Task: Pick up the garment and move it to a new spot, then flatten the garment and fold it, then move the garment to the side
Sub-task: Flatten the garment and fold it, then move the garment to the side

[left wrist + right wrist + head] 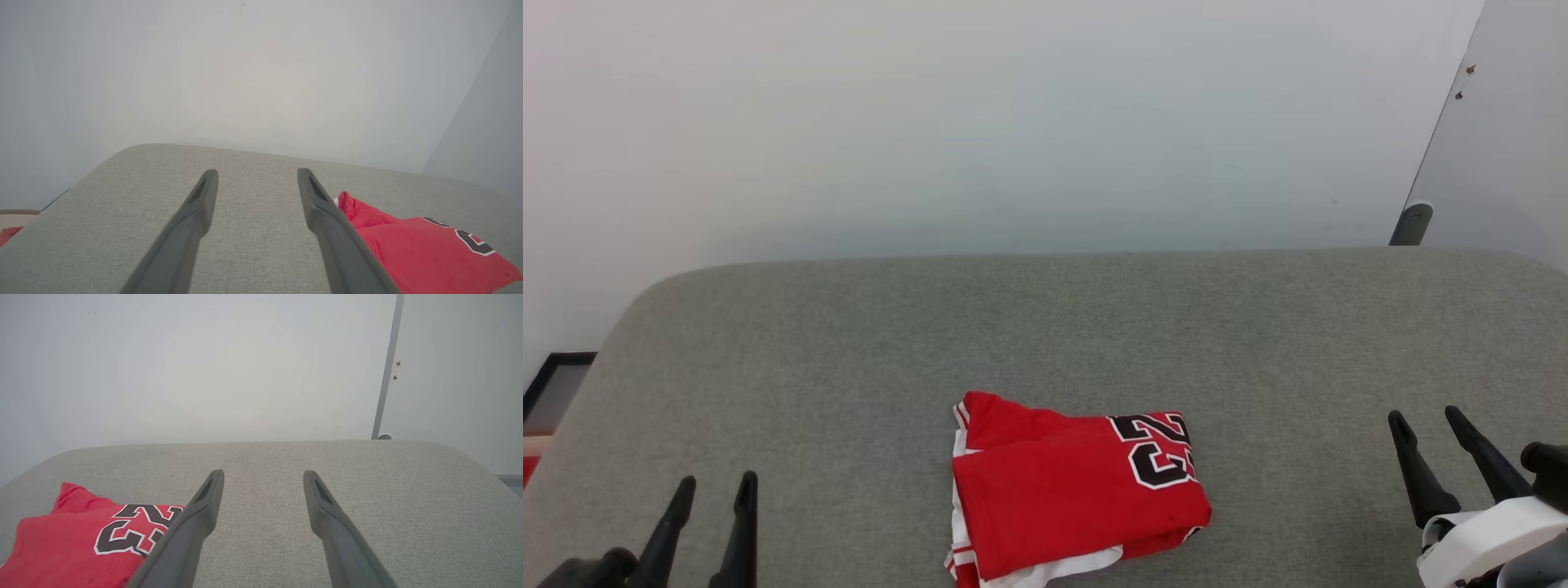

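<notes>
The garment (1070, 490), a red jersey with white trim and a black "23" showing, lies folded into a compact packet near the front middle of the grey padded surface (1045, 327). In the left wrist view the garment (425, 249) sits just right of my fingers, and in the right wrist view the garment (77, 543) lies to their left. My left gripper (716, 487) is open at the lower left, well apart from the cloth. At the lower right my right gripper (1426, 418) is open too, with nothing between its fingers.
A pale wall rises behind the surface. A grey post (1411, 222) stands at the back right corner. Off the left edge a dark frame (556, 384) and a bit of red (9, 234) lie lower down.
</notes>
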### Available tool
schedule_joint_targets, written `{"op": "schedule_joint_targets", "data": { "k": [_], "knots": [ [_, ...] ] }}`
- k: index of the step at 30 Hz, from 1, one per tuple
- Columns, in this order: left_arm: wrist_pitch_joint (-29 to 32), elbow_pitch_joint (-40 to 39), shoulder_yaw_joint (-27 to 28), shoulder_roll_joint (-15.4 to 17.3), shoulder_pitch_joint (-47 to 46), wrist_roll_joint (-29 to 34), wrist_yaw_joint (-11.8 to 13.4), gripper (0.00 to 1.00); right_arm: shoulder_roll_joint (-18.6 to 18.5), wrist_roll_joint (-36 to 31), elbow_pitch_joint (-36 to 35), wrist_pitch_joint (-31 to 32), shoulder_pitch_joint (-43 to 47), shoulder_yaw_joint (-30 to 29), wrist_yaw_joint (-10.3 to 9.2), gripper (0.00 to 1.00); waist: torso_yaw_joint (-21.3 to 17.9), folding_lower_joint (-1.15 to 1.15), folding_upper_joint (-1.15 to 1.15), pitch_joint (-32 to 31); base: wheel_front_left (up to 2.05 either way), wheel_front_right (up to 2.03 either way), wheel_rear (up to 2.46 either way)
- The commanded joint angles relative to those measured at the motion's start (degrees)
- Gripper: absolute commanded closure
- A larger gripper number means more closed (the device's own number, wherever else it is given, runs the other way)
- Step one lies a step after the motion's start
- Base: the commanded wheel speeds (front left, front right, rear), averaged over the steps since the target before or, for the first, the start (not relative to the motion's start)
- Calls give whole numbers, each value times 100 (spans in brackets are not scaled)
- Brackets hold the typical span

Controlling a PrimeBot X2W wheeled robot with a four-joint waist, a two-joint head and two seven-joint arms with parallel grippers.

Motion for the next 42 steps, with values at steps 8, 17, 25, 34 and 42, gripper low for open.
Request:
{"op": "schedule_joint_targets", "data": {
  "k": [8,17,25,34,42],
  "knots": [
    [-2,62,-41,51,-52,-44,-15,0,118,-124,-83,131,132,-62,-3,0,106,0,0,0,0,0,0],
    [25,254,35,145,-208,-194,9,0,300,-52,-72,467,-104,423,-3,0,530,0,0,25,0,0,0],
    [170,211,-70,161,-307,-192,77,0,332,95,268,903,-477,944,-3,0,990,0,0,26,0,0,0],
    [272,166,-240,100,-363,-211,92,0,261,250,757,1862,-893,1080,-3,0,1389,0,0,160,0,0,0],
    [218,260,-351,47,-482,-282,58,0,273,62,1152,2905,-1158,818,-3,0,1605,0,0,415,0,0,0]
  ]
}}
